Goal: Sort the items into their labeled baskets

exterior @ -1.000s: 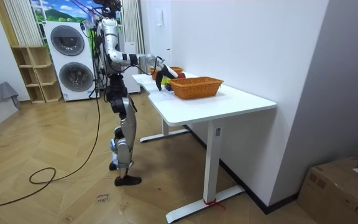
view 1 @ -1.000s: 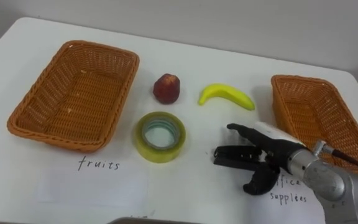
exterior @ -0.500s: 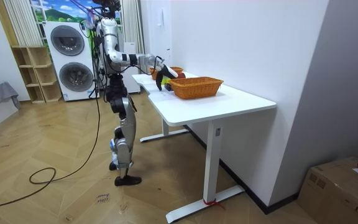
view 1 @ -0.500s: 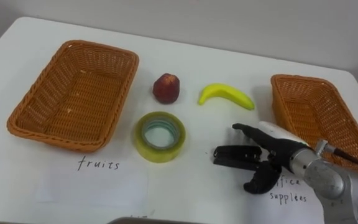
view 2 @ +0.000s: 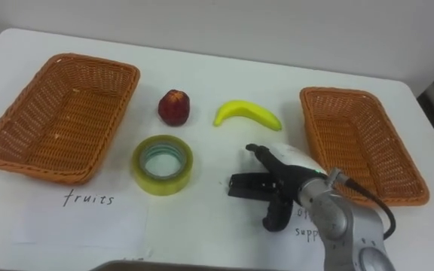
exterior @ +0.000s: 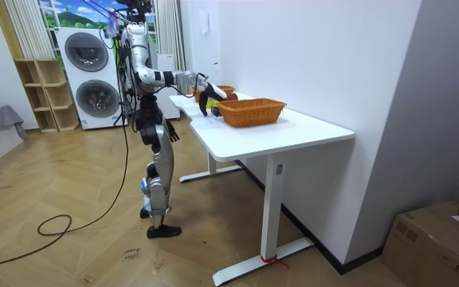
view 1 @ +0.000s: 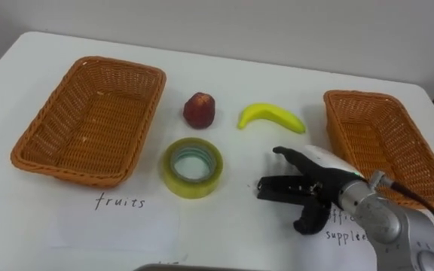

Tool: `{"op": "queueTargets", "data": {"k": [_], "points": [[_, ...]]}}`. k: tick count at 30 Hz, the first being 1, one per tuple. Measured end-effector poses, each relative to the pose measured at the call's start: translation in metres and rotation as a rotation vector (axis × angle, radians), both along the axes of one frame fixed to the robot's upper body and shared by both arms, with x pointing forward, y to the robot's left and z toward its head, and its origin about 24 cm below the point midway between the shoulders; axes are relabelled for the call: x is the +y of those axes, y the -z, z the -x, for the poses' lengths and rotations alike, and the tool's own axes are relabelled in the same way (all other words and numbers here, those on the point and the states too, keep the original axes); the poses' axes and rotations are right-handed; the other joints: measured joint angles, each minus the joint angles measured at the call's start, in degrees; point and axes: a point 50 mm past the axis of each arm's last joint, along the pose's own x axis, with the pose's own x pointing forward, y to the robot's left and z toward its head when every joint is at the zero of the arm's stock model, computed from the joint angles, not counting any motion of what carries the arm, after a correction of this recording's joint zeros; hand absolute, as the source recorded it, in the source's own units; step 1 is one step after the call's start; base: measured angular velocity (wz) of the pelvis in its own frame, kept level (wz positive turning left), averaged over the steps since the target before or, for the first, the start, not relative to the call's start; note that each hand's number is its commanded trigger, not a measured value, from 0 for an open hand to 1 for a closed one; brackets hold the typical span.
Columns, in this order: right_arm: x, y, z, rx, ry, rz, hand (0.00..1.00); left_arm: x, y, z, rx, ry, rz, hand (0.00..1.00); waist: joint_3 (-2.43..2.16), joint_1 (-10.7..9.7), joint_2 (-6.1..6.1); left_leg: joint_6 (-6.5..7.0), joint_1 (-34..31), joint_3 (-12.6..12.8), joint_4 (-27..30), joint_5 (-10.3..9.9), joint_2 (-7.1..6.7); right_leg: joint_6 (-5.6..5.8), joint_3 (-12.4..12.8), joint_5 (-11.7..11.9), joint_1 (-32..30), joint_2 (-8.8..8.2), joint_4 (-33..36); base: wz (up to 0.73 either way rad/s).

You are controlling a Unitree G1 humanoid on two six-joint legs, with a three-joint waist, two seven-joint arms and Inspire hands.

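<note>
Tape roll (view 1: 192,166) lies on the table (view 1: 224,226) between the baskets (view 1: 66,169) (apple (view 1: 200,110) and banana (view 1: 270,117) behind it), all unsorted, while our right hand (view 1: 311,188), fingers spread and empty, has barely edged toward it.

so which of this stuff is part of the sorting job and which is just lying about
Job: apple, banana, tape, left basket, right basket, right hand.
Lying about: washers, shelf, box.
</note>
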Motion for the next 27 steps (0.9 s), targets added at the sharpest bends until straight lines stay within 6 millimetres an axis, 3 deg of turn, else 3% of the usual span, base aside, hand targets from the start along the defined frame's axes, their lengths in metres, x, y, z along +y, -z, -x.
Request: {"op": "queueTargets", "data": {"k": [9, 15, 27], "points": [[0.0067, -0.0004, -0.0004, -0.017, -0.012, 0.048, 0.0, -0.004, 0.0009, -0.0005, -0.006, 0.01, 0.001, 0.0, 0.06, 0.5, -0.02, 0.07, 0.0, 0.0, -0.4, 0.0, -0.01, -0.1, 0.2, 0.3, -0.2, 0.1, 0.0, -0.01], [0.0072, -0.0009, -0.0003, 0.008, -0.011, 0.056, 0.0, -0.0012, 0.0022, 0.005, 0.025, -0.002, -0.002, 0.0, 0.35, 0.7, -0.55, 0.07, 0.0, -0.4, -0.1, 0.0, -0.04, -0.05, 0.0, 0.3, -0.1, 0.08, -0.1, 0.02], [0.0079, 0.0056, -0.0024, 0.069, -0.01, 0.076, 0.0, 0.0004, 0.0011, 0.0038, 0.025, 0.027, -0.04, 0.0, 0.37, 1.0, -0.56, 0.07, 0.1, -1.3, -0.3, 0.0, -0.06, -0.03, -1.3, 0.4, 0.5, -0.05, -0.2, 0.02]]}}
